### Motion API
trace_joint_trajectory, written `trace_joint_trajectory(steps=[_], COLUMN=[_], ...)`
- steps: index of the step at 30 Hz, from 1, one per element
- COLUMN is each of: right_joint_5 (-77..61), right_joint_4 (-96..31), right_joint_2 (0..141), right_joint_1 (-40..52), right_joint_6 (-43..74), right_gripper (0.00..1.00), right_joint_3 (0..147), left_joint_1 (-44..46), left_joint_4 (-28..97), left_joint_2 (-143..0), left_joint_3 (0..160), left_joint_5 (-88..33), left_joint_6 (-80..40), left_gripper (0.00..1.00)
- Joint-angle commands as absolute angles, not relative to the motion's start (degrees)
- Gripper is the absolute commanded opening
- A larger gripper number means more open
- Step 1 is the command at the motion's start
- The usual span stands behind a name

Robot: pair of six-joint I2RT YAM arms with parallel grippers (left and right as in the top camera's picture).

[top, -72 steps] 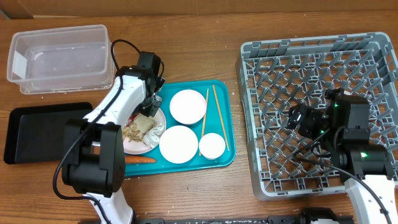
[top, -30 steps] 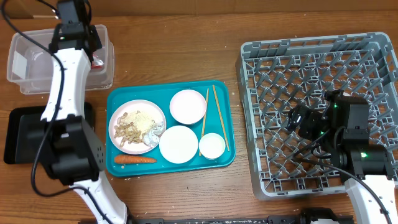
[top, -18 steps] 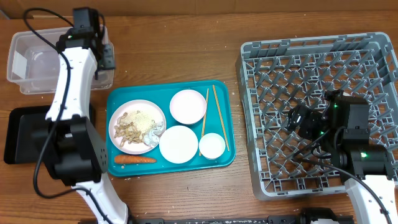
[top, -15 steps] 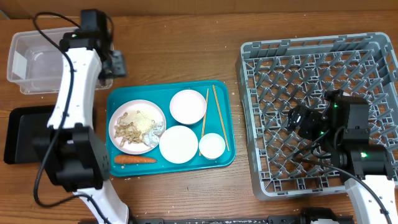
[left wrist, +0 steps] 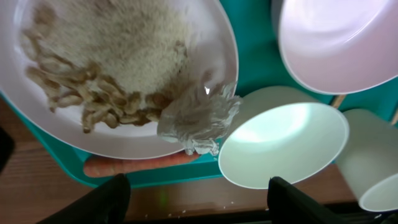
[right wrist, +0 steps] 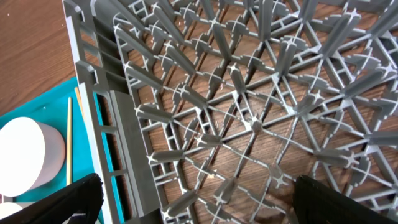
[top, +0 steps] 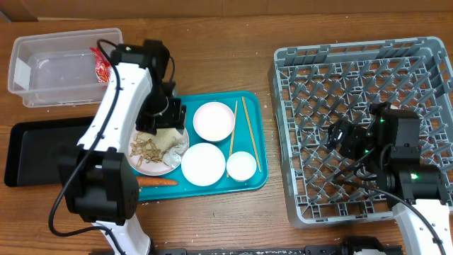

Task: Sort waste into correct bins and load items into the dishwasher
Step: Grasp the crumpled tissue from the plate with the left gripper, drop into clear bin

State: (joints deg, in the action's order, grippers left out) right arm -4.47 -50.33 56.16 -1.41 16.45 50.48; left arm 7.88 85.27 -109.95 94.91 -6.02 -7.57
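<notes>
The red wrapper [top: 99,65] lies at the right end of the clear tub [top: 49,71]. My left gripper [top: 161,119] hangs open and empty over the plate [top: 145,164] of beige scraps and rice. In the left wrist view my left gripper [left wrist: 199,205] spans the crumpled tissue [left wrist: 199,118] on the plate rim [left wrist: 227,59], with the carrot [left wrist: 143,165] just below. Two bowls [top: 214,121] [top: 203,164], a cup [top: 241,166] and chopsticks [top: 248,131] rest on the teal tray. My right gripper [top: 347,138] [right wrist: 202,205] stands open inside the grey rack [top: 425,64].
The black tray [top: 35,152] sits left of the teal tray [top: 212,99], partly under my left arm. The rack's left wall [right wrist: 93,93] stands close to the teal tray's right edge. The carrot [top: 157,182] lies at the teal tray's front left.
My left arm swung from the clear tub back over the teal tray, and its jaws opened. The red wrapper now lies loose in the tub. The right arm stayed still.
</notes>
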Motion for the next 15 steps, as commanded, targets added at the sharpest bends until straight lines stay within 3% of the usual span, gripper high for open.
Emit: trace_joint_trajectory(steps=[1, 4, 7, 9, 15], right_joint_5=[-4.54, -4.56, -4.54, -4.54, -4.54], right_joint_4=[-50.33, -50.33, -50.72, -51.05, -51.4], right_joint_2=[55.96, 55.96, 55.96, 55.96, 55.96], right_joint_1=[-1.15, -1.15, -1.15, -1.15, -1.15], right_joint_6=[16.14, 16.16, 16.14, 16.14, 16.14], right_gripper=[1.0, 1.0, 1.0, 1.0, 1.0], right_joint_3=[52.14, 52.14, 52.14, 52.14, 52.14], left_joint_1=[8.08, 8.08, 8.08, 8.08, 8.08], left_joint_4=[82.3, 78.65, 75.7, 73.56, 68.75], left_joint_2=[-110.24, -110.26, -110.26, -110.26, -110.24], left_joint_3=[87.35, 82.76, 79.46, 77.8, 75.79], left_joint_5=[-6.87, -6.87, -6.83, -6.79, -6.63], left_joint_6=[-7.77, -7.79, -7.77, -7.75, -7.75], left_gripper=[0.72, 0.68, 0.54, 0.49, 0.08])
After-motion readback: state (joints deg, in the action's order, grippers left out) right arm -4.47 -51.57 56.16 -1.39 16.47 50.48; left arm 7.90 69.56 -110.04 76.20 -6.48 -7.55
